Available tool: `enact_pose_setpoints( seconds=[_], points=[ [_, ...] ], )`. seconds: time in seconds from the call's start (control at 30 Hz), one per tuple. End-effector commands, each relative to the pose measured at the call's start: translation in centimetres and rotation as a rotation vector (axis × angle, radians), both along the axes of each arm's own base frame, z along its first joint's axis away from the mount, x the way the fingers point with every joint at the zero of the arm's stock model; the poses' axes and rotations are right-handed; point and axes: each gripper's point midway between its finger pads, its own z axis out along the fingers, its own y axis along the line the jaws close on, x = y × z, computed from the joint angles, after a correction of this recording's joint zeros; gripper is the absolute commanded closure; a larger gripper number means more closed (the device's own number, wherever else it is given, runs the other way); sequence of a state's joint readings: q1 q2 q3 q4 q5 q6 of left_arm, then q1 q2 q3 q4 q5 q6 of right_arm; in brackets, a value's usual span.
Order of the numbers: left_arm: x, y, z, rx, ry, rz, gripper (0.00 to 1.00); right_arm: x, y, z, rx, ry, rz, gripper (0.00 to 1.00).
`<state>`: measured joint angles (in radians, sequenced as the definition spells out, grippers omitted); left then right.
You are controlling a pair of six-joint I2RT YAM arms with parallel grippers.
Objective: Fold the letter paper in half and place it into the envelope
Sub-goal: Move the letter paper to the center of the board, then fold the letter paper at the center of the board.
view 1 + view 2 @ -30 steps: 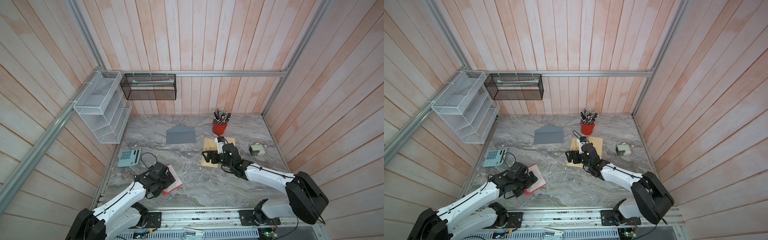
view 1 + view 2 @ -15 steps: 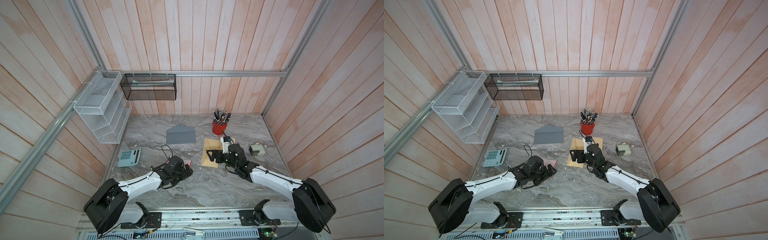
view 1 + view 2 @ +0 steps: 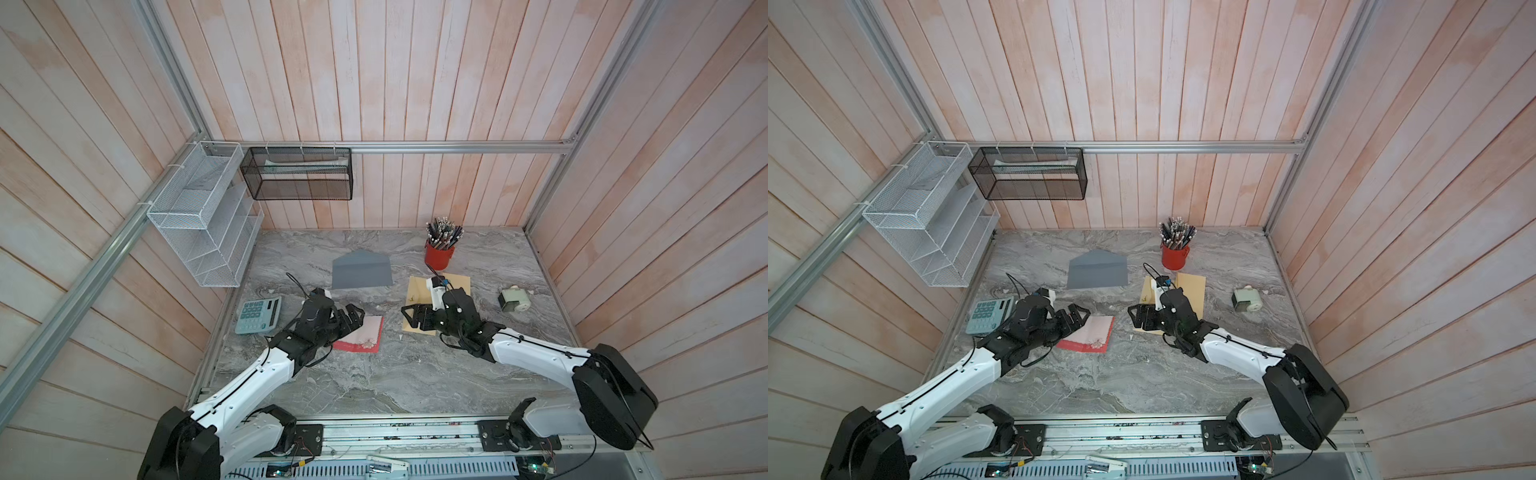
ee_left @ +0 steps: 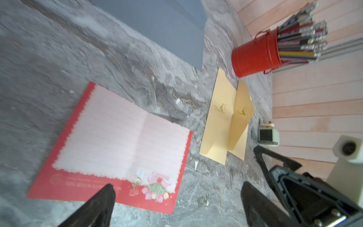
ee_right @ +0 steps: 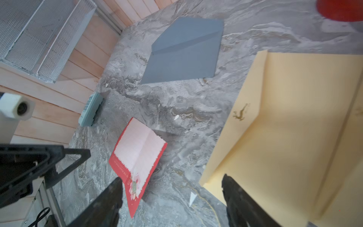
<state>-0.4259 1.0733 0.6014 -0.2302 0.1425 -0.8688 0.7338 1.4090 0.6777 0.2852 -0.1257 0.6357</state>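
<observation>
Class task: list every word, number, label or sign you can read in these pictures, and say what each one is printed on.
No text here is clear enough to quote.
Letter paper: a pale line of print and a round mark on its red border, too blurred to read.
Calculator: key markings too small to read.
Yellow envelope: gold figures only, no words visible.

The left arm point(image 3: 249, 378) and right arm point(image 3: 536, 353) are white with black joints, cables and triangular jaws

letter paper point(image 3: 368, 331) 1 | envelopes point(image 3: 360, 272) point(image 3: 417, 291) 2 | calculator point(image 3: 258, 316) 1 | pencil cup point(image 3: 439, 255) 1 | sharpener point(image 3: 514, 300) 1 | racks point(image 3: 199, 232) point(image 3: 297, 174) 2
</observation>
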Motion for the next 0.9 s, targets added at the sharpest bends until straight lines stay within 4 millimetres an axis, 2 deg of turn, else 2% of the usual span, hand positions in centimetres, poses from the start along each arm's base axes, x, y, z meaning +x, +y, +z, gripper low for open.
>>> enact_pose_setpoints(
  seconds=[0.0, 0.2, 0.4, 0.7, 0.87],
  points=[
    [0.2, 2.1, -1.5, 0.060, 0.006, -0.017, 0.00, -0.5, 3.2, 0.7, 0.032, 0.008, 0.047, 0.29],
    [1.4, 4.9, -2.6, 0.018, -0.015, 0.062, 0.00, -1.4, 7.7, -1.2, 0.017, 0.038, 0.128, 0.56],
    [1.2, 6.1, -4.0, 0.000, 0.003, 0.076, 0.00, -2.0, 10.2, -3.9, -0.014, 0.096, 0.212, 0.70],
    [0.8, 6.4, -5.4, -0.030, 0.025, 0.075, 0.01, -1.7, 9.3, -8.9, -0.122, 0.192, 0.220, 0.75],
    [0.8, 6.2, -6.2, -0.058, 0.045, 0.067, 0.01, -1.8, 8.4, -10.8, -0.143, 0.233, 0.215, 0.76]
  ],
)
